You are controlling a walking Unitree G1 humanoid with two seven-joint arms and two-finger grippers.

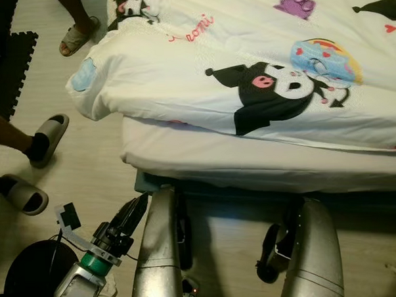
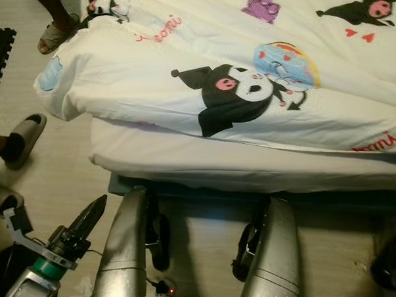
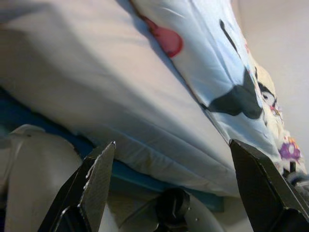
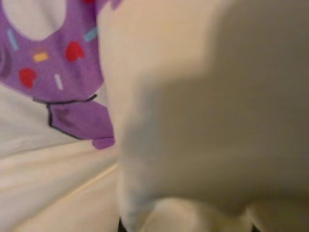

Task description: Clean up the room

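A bed (image 1: 251, 162) stands right in front of me, covered by a white duvet (image 1: 181, 64) printed with black, blue and purple cartoon figures. One duvet corner hangs over the bed's near left corner. My left gripper (image 1: 136, 209) is low at my left side, pointing forward and slightly down toward the bed's edge. Its fingers (image 3: 91, 188) stand wide apart with nothing between them, so it is open. White cloth with a purple print (image 4: 58, 63) lies close against the right wrist camera and hides what is behind it.
Feet in grey slippers stand on the pale floor at the left (image 1: 49, 136), (image 1: 26, 195), with another near the bed's far corner (image 1: 78, 36). A black foam mat (image 1: 10, 64) lies far left. A black round object (image 1: 32, 274) sits beside my left arm.
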